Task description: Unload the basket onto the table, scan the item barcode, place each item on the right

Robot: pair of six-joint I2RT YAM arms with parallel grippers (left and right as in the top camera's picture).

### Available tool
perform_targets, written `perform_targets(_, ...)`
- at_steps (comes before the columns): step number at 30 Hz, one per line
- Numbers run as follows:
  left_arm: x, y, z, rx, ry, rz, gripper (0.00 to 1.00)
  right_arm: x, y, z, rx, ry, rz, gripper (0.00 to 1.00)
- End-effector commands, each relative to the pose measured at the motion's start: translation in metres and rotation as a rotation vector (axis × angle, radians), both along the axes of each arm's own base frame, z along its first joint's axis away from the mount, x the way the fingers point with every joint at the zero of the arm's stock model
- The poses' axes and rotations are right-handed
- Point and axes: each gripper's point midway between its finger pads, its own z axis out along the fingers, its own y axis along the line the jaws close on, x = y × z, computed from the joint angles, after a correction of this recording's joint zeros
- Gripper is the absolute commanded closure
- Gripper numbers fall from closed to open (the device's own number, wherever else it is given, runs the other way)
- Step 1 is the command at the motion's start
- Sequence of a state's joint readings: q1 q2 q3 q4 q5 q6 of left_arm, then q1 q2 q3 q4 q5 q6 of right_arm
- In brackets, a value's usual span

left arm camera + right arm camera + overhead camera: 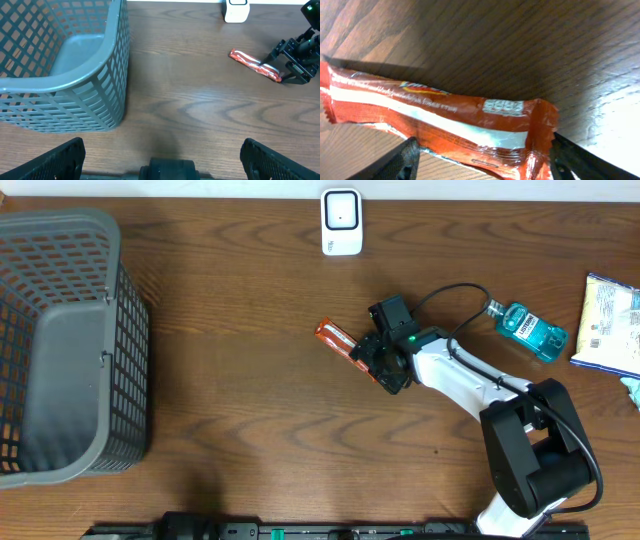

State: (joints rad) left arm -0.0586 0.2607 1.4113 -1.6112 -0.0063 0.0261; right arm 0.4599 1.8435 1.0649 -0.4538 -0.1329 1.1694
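Right gripper [368, 358] straddles one end of the orange snack bar [334, 336] mid-table, jaws apart, not clamped. Left gripper [162, 147] hangs wide open near the grey basket [130, 370]; the white scanner [341, 222] and blue mouthwash bottle [530, 330] sit well away.

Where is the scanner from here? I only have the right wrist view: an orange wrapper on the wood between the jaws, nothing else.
Observer: The white scanner stands at the table's far edge, beyond the snack bar and well apart from it.
Operator: Is the left arm anywhere near the bar?
Observer: No. The left gripper is open and empty, close to the grey basket, with the bar far off to its right.
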Motion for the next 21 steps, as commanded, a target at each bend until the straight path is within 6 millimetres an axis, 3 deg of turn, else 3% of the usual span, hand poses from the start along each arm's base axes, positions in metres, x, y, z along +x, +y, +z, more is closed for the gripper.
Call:
perform_targets(1, -0.009, 0.002, -0.016, 0.007, 0.082, 0.011, 0.01, -0.019, -0.024, -0.044, -0.134, 0.070, 0.043, 0.18)
perform_targets(14, -0.009, 0.002, -0.016, 0.007, 0.082, 0.011, 0.01, -0.019, -0.028, -0.058, -0.161, 0.083, 0.038, 0.33)
perform_targets(16, -0.009, 0.002, -0.016, 0.007, 0.082, 0.011, 0.01, -0.019, -0.025, -0.063, -0.143, 0.097, 0.051, 0.51)
perform_targets(19, -0.009, 0.002, -0.016, 0.007, 0.082, 0.011, 0.01, -0.017, -0.023, -0.066, -0.106, 0.115, 0.082, 0.98)
perform_targets(21, -0.009, 0.002, -0.016, 0.007, 0.082, 0.011, 0.01, -0.017, -0.024, -0.066, -0.091, 0.118, 0.097, 0.99)
